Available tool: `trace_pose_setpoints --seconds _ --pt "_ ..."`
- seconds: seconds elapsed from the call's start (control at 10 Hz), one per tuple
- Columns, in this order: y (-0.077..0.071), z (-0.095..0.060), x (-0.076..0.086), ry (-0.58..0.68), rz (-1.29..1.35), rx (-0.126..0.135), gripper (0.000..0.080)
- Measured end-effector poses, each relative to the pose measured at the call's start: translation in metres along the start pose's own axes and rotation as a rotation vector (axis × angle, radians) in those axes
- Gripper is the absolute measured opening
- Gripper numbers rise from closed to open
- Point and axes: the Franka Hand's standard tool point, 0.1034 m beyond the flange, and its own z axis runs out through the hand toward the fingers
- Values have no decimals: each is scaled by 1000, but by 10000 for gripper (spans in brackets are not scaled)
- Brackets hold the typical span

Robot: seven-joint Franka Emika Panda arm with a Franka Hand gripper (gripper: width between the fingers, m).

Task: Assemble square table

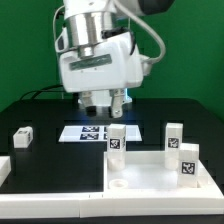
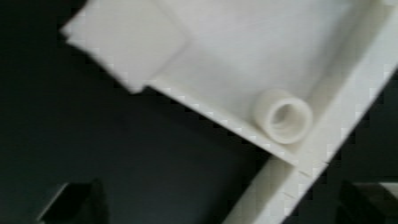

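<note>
The white square tabletop (image 1: 150, 178) lies at the front on the exterior view's right, rim up. Three white tagged legs stand upright on it: one at its far left corner (image 1: 116, 139), one at the far right (image 1: 174, 135), one at the right (image 1: 187, 163). Another leg (image 1: 22, 137) lies on the black table at the left. My gripper (image 1: 104, 103) hangs open and empty above the table, by the tabletop's left edge. The wrist view shows the tabletop's rim (image 2: 267, 190) and a round corner socket (image 2: 285, 117), with my gripper (image 2: 222, 205) open above them and dark fingertips (image 2: 71, 205) at the sides.
The marker board (image 1: 90, 132) lies flat behind my gripper. A white border rail (image 1: 4, 170) sits at the front left edge. A blurred white block (image 2: 125, 45) overlaps the tabletop in the wrist view; I cannot tell what it is.
</note>
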Motion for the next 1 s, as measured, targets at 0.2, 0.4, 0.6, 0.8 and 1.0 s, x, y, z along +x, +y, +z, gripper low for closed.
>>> trace_pose_setpoints --seconds 0.2,0.4,0.6,0.8,1.0 --pt "58 11 11 40 -288 -43 649" --pt "116 14 31 46 -499 -87 649" --pt "139 11 55 82 -702 -116 649" --pt "136 12 53 71 -806 -124 649" --pt "137 13 54 68 -845 -129 649"
